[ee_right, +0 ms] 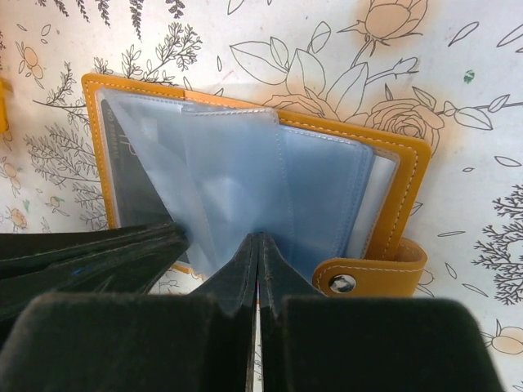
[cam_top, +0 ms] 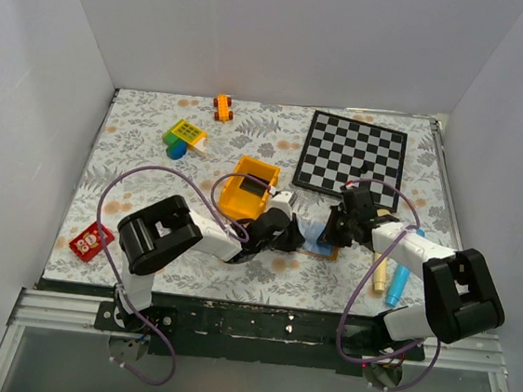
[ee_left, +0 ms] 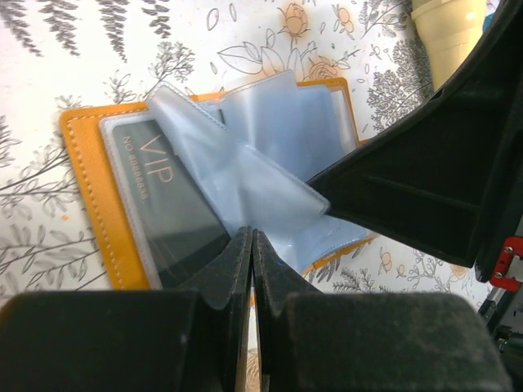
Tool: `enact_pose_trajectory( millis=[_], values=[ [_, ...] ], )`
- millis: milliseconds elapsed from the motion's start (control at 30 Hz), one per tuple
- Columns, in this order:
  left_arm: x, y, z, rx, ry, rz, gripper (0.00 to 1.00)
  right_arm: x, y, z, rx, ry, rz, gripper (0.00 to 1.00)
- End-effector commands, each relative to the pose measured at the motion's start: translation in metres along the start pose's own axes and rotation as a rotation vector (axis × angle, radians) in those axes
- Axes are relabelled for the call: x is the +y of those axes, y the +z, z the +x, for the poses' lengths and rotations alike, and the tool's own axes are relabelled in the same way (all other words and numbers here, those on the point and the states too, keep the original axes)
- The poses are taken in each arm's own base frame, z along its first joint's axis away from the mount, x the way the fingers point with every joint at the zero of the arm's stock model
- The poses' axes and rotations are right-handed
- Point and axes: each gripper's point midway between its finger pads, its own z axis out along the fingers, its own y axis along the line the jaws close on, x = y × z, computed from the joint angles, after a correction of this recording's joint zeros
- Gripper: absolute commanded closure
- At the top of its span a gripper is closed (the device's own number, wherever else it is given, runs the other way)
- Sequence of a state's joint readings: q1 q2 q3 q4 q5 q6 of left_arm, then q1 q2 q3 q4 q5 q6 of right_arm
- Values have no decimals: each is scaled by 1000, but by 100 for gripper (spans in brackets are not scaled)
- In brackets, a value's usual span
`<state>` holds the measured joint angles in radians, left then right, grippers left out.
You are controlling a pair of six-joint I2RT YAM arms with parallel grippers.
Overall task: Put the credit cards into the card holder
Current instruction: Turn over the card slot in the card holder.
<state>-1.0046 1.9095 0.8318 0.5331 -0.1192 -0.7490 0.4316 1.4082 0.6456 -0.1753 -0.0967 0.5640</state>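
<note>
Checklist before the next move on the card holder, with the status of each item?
1. Open card holder, snap tab undone: ok.
2. VIP card seated in one of the clear sleeves: ok.
3. Sleeve pinched by left hand, which is shut: cannot tell.
4. Sleeve pinched by right hand, which is shut: cannot tell.
5. Next card held: not ok, none visible in either hand.
6. Hands clear of each other: cannot tell, very close.
</note>
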Motion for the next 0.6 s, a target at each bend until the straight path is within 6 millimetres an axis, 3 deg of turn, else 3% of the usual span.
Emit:
enact_pose_trajectory(
  millis=[0,300,400,567],
  values=[
    [19,-24,-13,-13,-5,-133,100,-13,6,5,22,-6,54,99],
    [55,-93,-56,-143,-80,-312,100,-12,7,4,27,-7,52,99],
    [54,-107,-76,-201,-81,-299,99,-11,7,5,30,-6,48,99],
    [27,-108,-109,-247,-11,-237,98,-7,-3,-1,2,-10,36,99]
  ],
)
